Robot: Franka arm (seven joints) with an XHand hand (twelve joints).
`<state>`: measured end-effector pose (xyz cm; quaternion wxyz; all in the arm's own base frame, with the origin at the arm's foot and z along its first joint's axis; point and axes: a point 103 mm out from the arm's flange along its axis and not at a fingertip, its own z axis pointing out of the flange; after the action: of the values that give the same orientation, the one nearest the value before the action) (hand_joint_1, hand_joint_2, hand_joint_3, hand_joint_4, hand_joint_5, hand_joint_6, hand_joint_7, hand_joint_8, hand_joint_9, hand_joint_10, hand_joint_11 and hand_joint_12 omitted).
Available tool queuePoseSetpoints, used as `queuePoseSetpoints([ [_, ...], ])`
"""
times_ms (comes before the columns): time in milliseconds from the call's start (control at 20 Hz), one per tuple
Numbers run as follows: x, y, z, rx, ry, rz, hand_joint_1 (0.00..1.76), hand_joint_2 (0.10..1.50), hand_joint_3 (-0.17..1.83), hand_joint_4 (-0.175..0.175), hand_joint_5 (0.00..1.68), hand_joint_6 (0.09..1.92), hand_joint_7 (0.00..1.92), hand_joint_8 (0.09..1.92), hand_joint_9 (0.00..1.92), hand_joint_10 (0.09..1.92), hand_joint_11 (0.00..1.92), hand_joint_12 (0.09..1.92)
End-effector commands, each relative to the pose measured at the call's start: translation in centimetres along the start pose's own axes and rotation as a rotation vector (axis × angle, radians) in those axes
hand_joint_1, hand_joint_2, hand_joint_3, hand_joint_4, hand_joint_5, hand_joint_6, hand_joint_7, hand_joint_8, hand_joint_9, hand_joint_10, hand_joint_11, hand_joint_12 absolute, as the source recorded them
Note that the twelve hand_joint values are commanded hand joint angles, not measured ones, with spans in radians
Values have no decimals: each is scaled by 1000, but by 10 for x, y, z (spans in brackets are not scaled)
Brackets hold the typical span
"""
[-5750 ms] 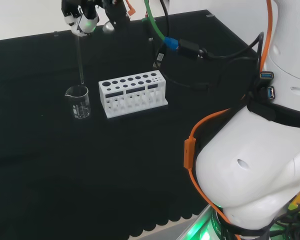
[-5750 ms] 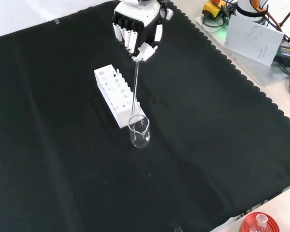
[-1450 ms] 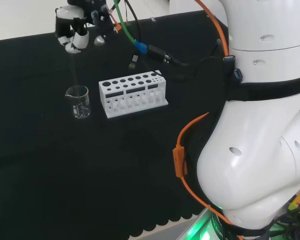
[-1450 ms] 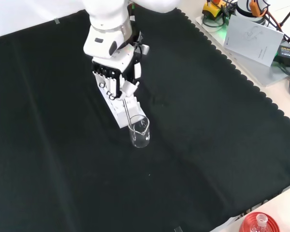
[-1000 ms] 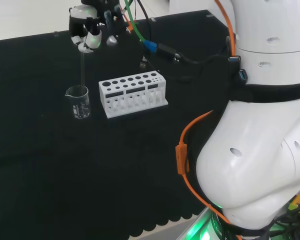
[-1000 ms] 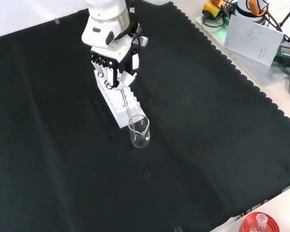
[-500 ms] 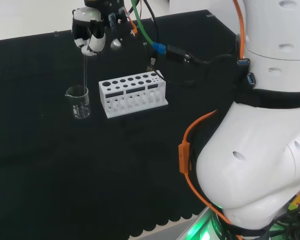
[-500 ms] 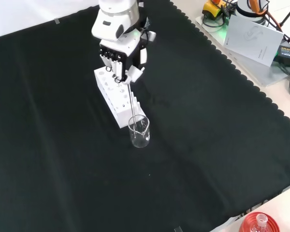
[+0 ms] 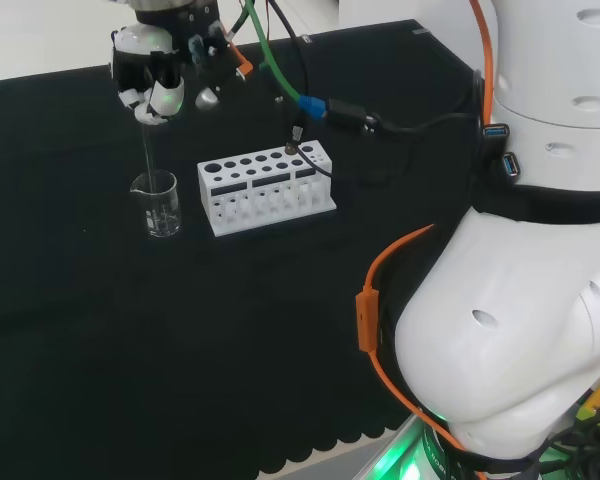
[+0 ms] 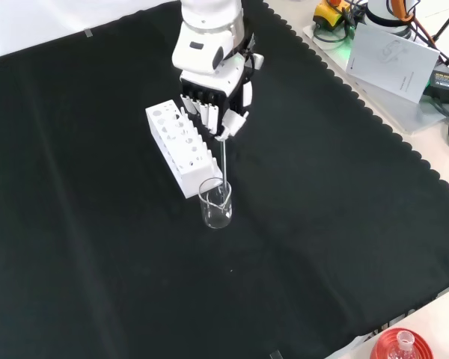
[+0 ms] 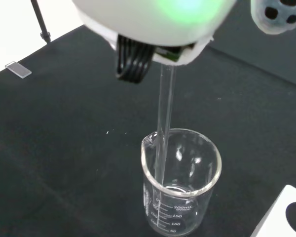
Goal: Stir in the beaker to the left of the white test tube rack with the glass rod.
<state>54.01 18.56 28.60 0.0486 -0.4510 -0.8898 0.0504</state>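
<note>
In the front view the beaker (image 10: 216, 203) is standing nearest on the black cloth (image 10: 97, 247), a small clear cylinder with a rolled rim and a pouring lip (its printed scale is showing in the wrist view, on the wall facing the camera). It is sitting just beside the near end of the white test tube rack (image 10: 178, 149), a blocky plastic piece with rows of round holes in its flat top; in the head view the beaker (image 9: 158, 204) is lying to the left of the rack (image 9: 266, 187). The glass rod (image 10: 223, 163) is a thin, straight, transparent stick, and it is reaching down into the beaker's mouth; in the wrist view the rod (image 11: 163, 129) is running close to the inner wall near the spout, its lower end near the base of the beaker (image 11: 181, 182). Higher up, the hand (image 10: 213, 93) is hanging above the beaker, its fingers curled around the rod's upper end, pinching it there. In the head view the hand (image 9: 152, 78) is hovering above the beaker.
</note>
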Motion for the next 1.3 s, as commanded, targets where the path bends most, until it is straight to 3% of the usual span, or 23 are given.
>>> queuePoseSetpoints([
  [50, 7, 8, 6, 22, -5, -6, 1318, 563, 892, -175, 1096, 938, 1366, 776, 1818, 87, 1667, 440],
  [400, 1, 19, 5, 21, 1, -8, 1318, 562, 892, -175, 1096, 939, 1366, 776, 1819, 87, 1668, 440],
  [650, -20, 36, 3, 24, 8, 1, 1318, 562, 893, -175, 1096, 939, 1366, 777, 1819, 87, 1668, 439],
  [850, -34, 28, 5, 11, 9, 32, 1318, 562, 893, -175, 1096, 939, 1366, 777, 1819, 87, 1668, 439],
  [1300, -40, 12, 3, 2, 7, 40, 1318, 562, 893, -175, 1096, 940, 1366, 777, 1820, 87, 1668, 438],
])
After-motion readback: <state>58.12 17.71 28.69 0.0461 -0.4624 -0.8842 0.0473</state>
